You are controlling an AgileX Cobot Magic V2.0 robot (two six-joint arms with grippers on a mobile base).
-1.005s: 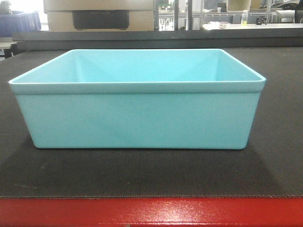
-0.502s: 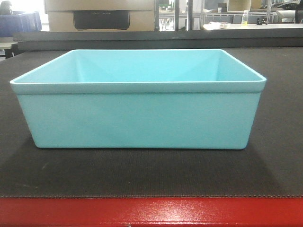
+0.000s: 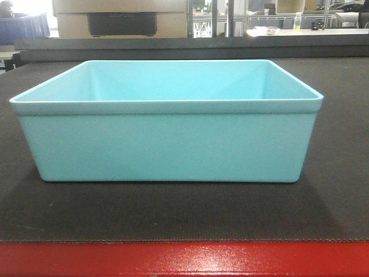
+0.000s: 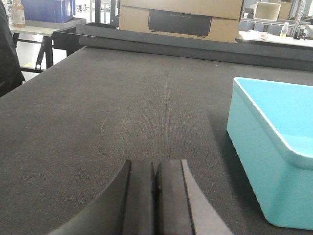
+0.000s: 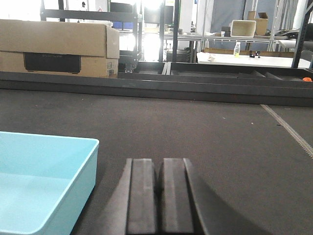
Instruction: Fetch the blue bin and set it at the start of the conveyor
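Just behind the red front edge, the blue bin (image 3: 167, 144) sits upright on the conveyor start (image 3: 184, 210). Beside it, left hand (image 4: 155, 188) and right hand (image 5: 160, 188) are clenched, empty. Beyond stands a cardboard box (image 3: 121, 18).

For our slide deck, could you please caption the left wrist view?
Shut left gripper hovers over dark textured conveyor belt, beside the empty pale turquoise plastic bin.

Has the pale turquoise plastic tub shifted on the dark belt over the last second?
No. The pale turquoise plastic tub sits in the same spot on the dark textured belt, its base equally far behind the glossy red front edge as before.
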